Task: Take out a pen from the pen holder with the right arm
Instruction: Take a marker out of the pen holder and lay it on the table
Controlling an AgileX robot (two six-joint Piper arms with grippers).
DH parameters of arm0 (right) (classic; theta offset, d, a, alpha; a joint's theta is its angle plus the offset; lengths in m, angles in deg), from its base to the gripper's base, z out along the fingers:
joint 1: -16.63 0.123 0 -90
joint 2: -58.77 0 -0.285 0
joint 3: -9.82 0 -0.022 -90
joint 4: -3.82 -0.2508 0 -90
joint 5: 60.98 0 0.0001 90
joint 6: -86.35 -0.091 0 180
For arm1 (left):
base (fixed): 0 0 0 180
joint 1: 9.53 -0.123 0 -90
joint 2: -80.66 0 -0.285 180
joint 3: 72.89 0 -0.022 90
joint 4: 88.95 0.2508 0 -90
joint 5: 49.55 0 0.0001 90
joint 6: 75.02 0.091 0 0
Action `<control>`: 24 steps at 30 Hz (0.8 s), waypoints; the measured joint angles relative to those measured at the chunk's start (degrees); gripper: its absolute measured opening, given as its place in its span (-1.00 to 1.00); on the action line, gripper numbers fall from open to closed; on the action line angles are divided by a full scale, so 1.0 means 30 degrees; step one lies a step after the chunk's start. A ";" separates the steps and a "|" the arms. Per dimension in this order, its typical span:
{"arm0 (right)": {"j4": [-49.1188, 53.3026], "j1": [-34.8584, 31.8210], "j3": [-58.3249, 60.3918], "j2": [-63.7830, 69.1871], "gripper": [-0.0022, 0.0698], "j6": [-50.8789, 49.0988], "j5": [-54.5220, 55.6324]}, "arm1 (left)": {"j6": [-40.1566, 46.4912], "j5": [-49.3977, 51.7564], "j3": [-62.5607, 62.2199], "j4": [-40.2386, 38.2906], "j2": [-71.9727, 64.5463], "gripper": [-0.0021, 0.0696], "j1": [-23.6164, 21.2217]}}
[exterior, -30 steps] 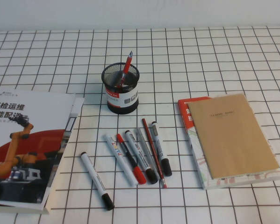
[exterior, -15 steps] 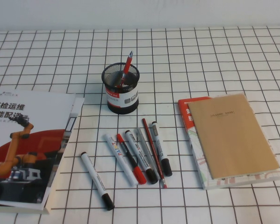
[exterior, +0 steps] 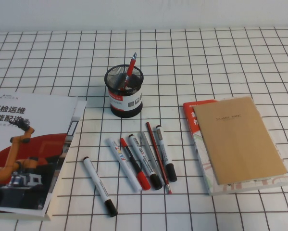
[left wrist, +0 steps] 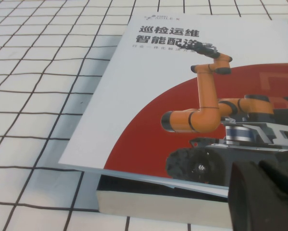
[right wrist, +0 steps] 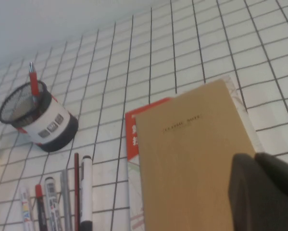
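High view: neither arm showed; the red pen point(exterior: 130, 70) stood untaken in the pen holder point(exterior: 124, 94), twelve o'clock from the loose markers point(exterior: 143, 162). Left wrist view: the left gripper point(left wrist: 265, 195) hung over the robot book point(left wrist: 182, 110), its state untellable. Right wrist view: the right gripper point(right wrist: 266, 190), pressed together and empty, hovered over the brown notebook point(right wrist: 192, 163), four o'clock from the pen holder; reach, grasp and lift were all left.

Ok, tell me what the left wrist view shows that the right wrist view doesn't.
Only the left wrist view: a robot-arm book, with the left gripper near it. Only the right wrist view: a mesh pen holder holding a red pen, loose markers, a brown notebook on a red-edged book, and the shut right gripper near the notebook. Both: the white gridded table.
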 joint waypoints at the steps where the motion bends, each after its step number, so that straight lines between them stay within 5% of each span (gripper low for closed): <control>1: -0.0143 0.0000 -0.0516 0.0948 -0.98 0.0493 -0.0249 | 0.0000 0.0000 0.0000 0.0000 0.0000 -0.95 0.0000; 7: -0.2321 0.0764 -0.2829 0.5606 -0.98 0.3847 -0.0743 | 0.0000 0.0000 0.0000 0.0000 0.0000 -0.95 0.0000; 14: -0.2453 0.6257 -0.5540 1.0124 -0.98 0.4442 0.2745 | 0.0000 0.0000 0.0000 0.0000 0.0000 -0.95 0.0000; 24: 0.1393 1.1680 -1.0269 1.6772 -0.94 0.0578 0.7520 | 0.0000 0.0000 0.0000 0.0000 0.0000 -0.95 0.0000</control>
